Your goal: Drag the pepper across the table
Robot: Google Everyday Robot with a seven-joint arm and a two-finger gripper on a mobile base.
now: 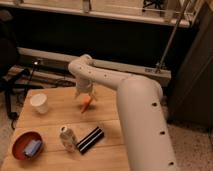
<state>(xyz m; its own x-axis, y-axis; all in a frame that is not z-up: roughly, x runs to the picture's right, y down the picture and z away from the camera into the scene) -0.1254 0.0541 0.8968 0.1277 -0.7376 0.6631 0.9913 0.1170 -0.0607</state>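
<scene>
Your claw [83, 94] hangs low over the far middle of the desk [57, 116], at the end of the white arm [107, 80] that reaches in from the right; the pepper [87, 104] lies on the wood just below it, on the side nearer the camera; its long axis runs on a slant, one end pointing away and to the right in the camera view, the other toward the near left; the claw sits over the far part of the pepper and looks to be touching it or very nearly so, though contact is not certain; the claw is spread, not pressed together or pinching the pepper, though its tip merges with the orange body; judge the drag as at its start, with the pepper well away from every edge; the white cup [39, 102] stands well to the left, the silver can [66, 138] and the black bar [90, 139] lie side by side nearer the camera, and the red bowl [25, 145] sits at the near left corner; a pull toward the near side would carry the pepper toward can and bar, so you would want light downward pressure and a path that passes them by
</scene>
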